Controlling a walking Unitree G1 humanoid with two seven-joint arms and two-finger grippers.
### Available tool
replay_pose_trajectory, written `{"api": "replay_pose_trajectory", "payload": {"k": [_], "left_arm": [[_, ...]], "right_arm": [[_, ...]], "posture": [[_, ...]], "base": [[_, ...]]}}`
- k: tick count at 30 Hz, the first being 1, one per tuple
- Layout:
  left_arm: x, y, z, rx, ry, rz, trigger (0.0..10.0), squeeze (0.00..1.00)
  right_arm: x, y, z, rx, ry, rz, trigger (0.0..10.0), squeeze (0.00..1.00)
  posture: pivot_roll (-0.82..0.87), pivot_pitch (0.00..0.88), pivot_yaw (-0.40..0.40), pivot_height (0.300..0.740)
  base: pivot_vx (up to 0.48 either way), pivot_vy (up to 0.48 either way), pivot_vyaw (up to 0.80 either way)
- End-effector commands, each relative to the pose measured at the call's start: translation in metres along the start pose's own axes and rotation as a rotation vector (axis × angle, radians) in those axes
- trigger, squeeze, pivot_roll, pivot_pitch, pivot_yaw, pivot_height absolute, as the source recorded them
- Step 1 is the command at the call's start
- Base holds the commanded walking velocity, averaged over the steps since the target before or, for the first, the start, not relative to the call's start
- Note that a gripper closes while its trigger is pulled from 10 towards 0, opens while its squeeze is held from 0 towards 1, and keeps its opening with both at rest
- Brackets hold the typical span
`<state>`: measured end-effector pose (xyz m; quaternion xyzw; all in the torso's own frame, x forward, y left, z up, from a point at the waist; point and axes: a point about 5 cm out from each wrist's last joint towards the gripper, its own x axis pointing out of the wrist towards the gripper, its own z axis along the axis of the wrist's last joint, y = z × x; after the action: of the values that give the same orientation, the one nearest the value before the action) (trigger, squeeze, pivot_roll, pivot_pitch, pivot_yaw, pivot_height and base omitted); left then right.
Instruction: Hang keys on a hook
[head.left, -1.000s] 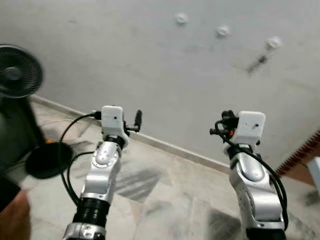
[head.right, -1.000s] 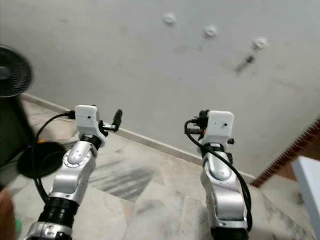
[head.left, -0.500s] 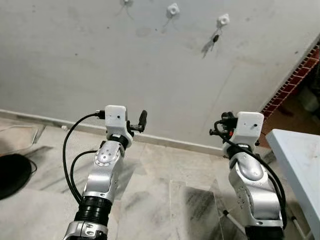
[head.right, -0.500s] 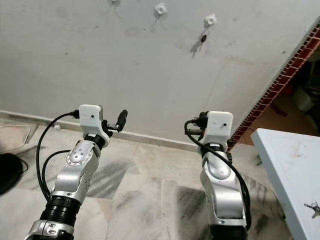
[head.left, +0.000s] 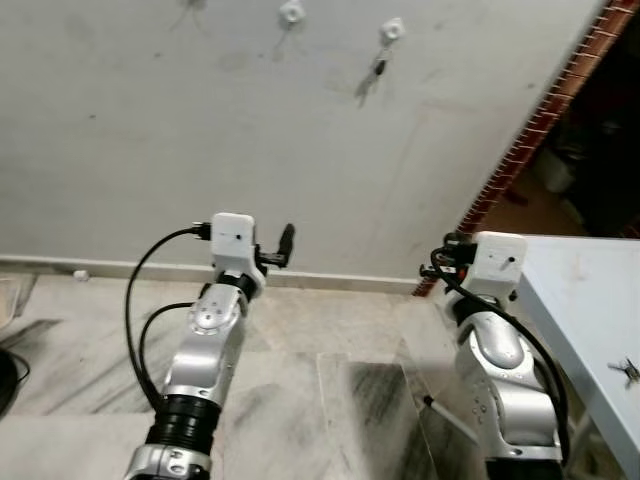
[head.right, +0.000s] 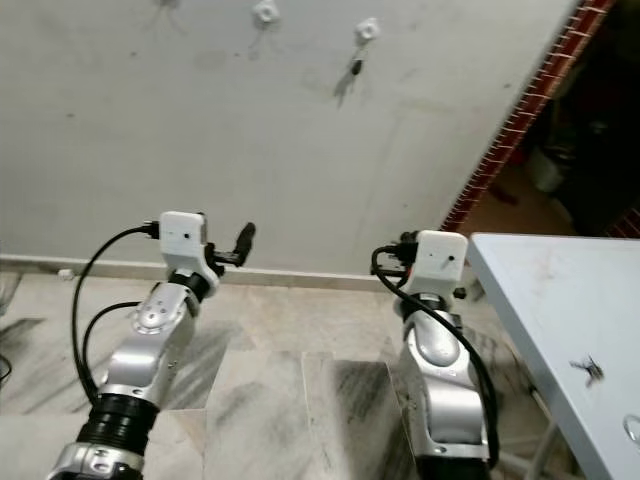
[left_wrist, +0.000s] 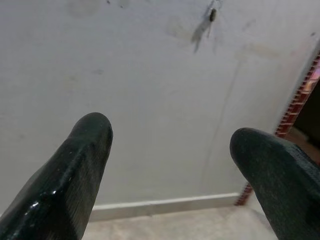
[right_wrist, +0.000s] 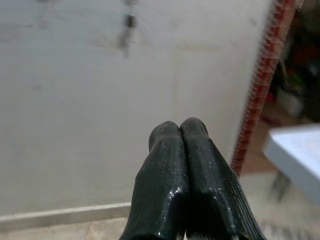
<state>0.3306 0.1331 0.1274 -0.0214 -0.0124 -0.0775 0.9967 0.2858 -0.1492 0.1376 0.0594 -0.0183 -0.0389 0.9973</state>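
I'm facing the wall (head.left: 200, 140) with both arms raised in front of me and nothing in either tool. My left gripper (left_wrist: 170, 150) is spread wide, its two fingers well apart, with bare wall between them. My right gripper (right_wrist: 181, 131) is pressed tight together, fingertips touching, empty.

As I judge it, the task has barely begun. The keys (head.right: 587, 369) lie on the table (head.right: 540, 290) off to my right, well apart from both grippers, so the pick-up is not yet done, nor the carry, nor the hanging. High on the wall I see two white hooks; the left hook (head.left: 292, 12) looks free, and the right hook (head.left: 392, 29) already carries a small dark thing (head.left: 379, 67) dangling below it, too small to name.

The keys are a small dark bunch lying flat on the tabletop. In the right eye view they look slightly longer across than deep, but they are too small for me to say which way they point or where the ring sits. I reckon I must turn right first.
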Motion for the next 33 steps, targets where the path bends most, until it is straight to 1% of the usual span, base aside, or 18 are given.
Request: {"api": "replay_pose_trajectory", "payload": {"k": [1,3,4,5,10,12,14,16,19,22,24,26,32,33], "left_arm": [[0.001,-0.007,0.003,0.001,-0.013,-0.018,10.0,0.0],[0.002,-0.001,0.005,0.025,-0.021,-0.018,10.0,0.0],[0.002,-0.001,0.005,0.025,-0.021,-0.018,10.0,0.0],[0.002,0.001,0.006,0.043,-0.027,-0.012,10.0,0.0],[0.004,0.005,0.009,0.08,-0.038,-0.005,10.0,0.0],[0.004,0.002,0.009,0.047,-0.031,-0.027,10.0,0.0],[0.004,0.0,0.008,0.054,-0.021,-0.039,10.0,0.0],[0.001,-0.005,0.006,0.036,-0.006,-0.062,10.0,0.0],[-0.003,-0.014,0.001,0.031,0.014,-0.1,10.0,0.0],[-0.005,-0.021,-0.005,0.003,0.047,-0.142,10.0,0.0],[-0.005,-0.022,-0.006,-0.001,0.062,-0.149,10.0,0.0],[-0.003,-0.021,-0.008,-0.012,0.084,-0.132,10.0,0.0],[-0.003,-0.022,-0.006,-0.042,0.092,-0.138,10.0,0.0],[-0.003,-0.022,-0.008,-0.05,0.113,-0.139,10.0,0.0]], "right_arm": [[-0.003,-0.015,-0.001,0.027,-0.007,-0.079,10.0,0.0],[-0.007,-0.018,-0.006,0.081,-0.005,-0.132,10.0,0.0],[-0.007,-0.018,-0.006,0.081,-0.005,-0.132,10.0,0.0],[-0.007,-0.017,-0.006,0.094,-0.006,-0.141,10.0,0.0],[-0.006,-0.016,-0.004,0.085,-0.022,-0.134,10.0,0.0],[-0.006,-0.017,-0.003,0.069,-0.025,-0.131,10.0,0.0],[-0.006,-0.017,-0.003,0.063,-0.025,-0.132,10.0,0.0],[-0.005,-0.017,-0.002,0.031,-0.024,-0.118,10.0,0.0],[-0.005,-0.016,-0.001,-0.013,-0.023,-0.09,10.0,0.0],[-0.003,-0.016,0.0,-0.037,-0.02,-0.074,10.0,0.0],[-0.002,-0.016,0.001,-0.046,-0.019,-0.071,10.0,0.0],[-0.001,-0.016,0.002,-0.058,-0.017,-0.067,10.0,0.0],[-0.001,-0.014,0.003,-0.076,-0.016,-0.057,10.0,0.0],[-0.001,-0.014,0.004,-0.079,-0.014,-0.054,10.0,0.0]], "posture": [[0.03,0.0,-0.088,0.74],[0.04,0.0,-0.056,0.74],[0.04,0.0,-0.056,0.74],[0.03,0.0,-0.051,0.74],[0.03,0.0,-0.048,0.74],[0.03,0.0,-0.059,0.74],[0.03,0.0,-0.059,0.74],[0.03,0.0,-0.074,0.74],[0.02,0.0,-0.092,0.74],[0.02,0.0,-0.102,0.74],[0.02,0.0,-0.111,0.74],[0.02,0.0,-0.117,0.74],[0.01,0.0,-0.126,0.74],[0.01,0.0,-0.128,0.74]], "base": [[0.0,0.0,-0.78],[0.0,0.0,-0.78],[0.0,0.0,-0.78],[0.0,0.0,-0.78],[0.0,0.0,-0.78],[0.0,0.0,-0.78],[0.0,0.0,-0.78],[0.0,0.0,-0.78],[0.0,0.0,-0.78],[0.0,0.0,-0.78],[0.0,0.0,-0.78],[0.0,0.0,-0.78],[0.0,0.0,-0.78],[0.0,0.0,-0.78]]}}
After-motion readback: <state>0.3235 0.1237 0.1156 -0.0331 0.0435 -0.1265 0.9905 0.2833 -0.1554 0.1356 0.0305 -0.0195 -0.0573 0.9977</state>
